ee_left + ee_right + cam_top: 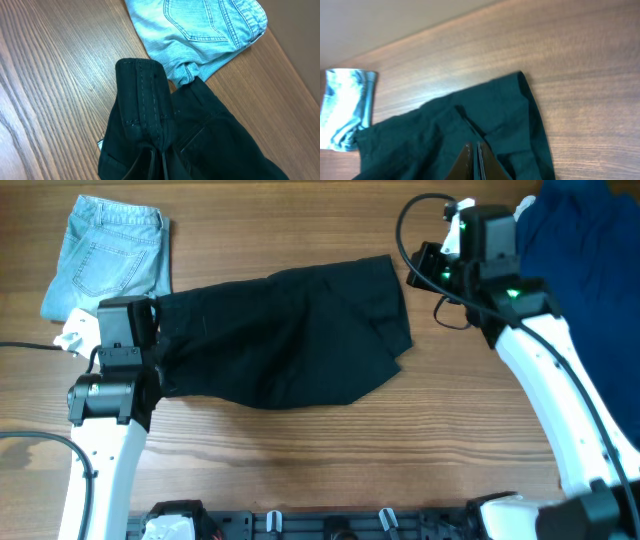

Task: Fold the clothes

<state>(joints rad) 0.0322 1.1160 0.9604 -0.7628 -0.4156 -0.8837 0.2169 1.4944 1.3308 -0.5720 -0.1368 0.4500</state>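
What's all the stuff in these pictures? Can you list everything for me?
black shorts: one, black, spread across the middle of the table
denim shorts: one, light blue, folded, far left corner, next to the black shorts' left end
dark blue cloth: one, dark blue, far right corner, partly cut off by the picture edge
table: one, brown wood, under everything
left arm: one, white and black, left side
right arm: one, white and black, right side
left gripper: one, dark, shut on the bunched left end of the black shorts
right gripper: one, fingers together, over the shorts' right end
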